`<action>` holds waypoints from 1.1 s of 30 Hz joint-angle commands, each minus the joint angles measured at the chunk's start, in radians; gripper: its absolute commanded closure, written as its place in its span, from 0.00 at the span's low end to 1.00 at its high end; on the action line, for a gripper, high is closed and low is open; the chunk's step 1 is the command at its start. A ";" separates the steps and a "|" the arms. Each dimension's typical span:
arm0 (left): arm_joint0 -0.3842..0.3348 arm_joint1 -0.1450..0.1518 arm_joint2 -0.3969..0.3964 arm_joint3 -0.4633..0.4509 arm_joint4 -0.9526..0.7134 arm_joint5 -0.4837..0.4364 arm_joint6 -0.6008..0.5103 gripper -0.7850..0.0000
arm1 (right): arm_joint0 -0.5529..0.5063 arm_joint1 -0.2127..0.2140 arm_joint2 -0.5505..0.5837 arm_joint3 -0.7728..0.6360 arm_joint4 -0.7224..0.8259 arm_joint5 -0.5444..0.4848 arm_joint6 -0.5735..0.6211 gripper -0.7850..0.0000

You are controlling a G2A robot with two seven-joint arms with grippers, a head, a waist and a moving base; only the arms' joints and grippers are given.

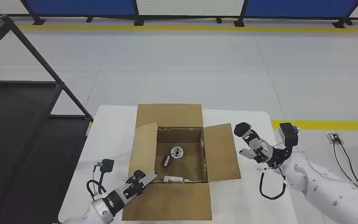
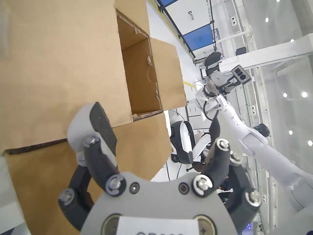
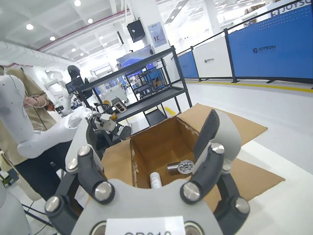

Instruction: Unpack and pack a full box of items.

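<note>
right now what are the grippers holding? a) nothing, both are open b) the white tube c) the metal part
a, the left gripper and right gripper both stand open and empty, while the white tube and metal part lie on the bottom of the box

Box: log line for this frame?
box open, flaps out | white tube, metal parts inside | left gripper open by flap | right gripper open beside box

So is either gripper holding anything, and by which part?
Nothing is held: the left gripper and right gripper are both open, empty, near the brown cardboard box.
</note>
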 commanded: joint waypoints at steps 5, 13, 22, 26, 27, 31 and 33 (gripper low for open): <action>-0.020 0.006 0.024 0.012 0.019 0.011 -0.010 0.00 | -0.003 0.039 -0.038 0.020 0.328 0.000 0.291 0.00; -0.019 0.014 0.031 0.017 0.017 0.013 -0.001 0.00 | 0.002 0.043 -0.044 0.080 0.798 0.000 0.846 0.00; -0.013 0.022 0.038 0.026 0.015 0.014 0.015 0.00 | 0.018 -0.016 0.002 0.127 1.037 0.000 1.291 0.00; -0.006 0.025 0.039 0.027 0.010 0.009 0.023 0.00 | 0.021 -0.043 0.051 0.117 1.103 0.000 1.423 0.00; -0.004 0.026 0.039 0.027 0.008 0.008 0.026 0.00 | 0.019 -0.049 0.068 0.108 1.114 0.000 1.450 0.00; 0.001 0.029 0.038 0.029 0.002 0.002 0.032 0.00 | 0.003 -0.075 0.143 0.056 1.154 0.000 1.536 0.00; 0.004 0.031 0.039 0.031 0.001 0.000 0.034 0.00 | -0.009 -0.091 0.173 0.035 1.163 0.000 1.568 0.00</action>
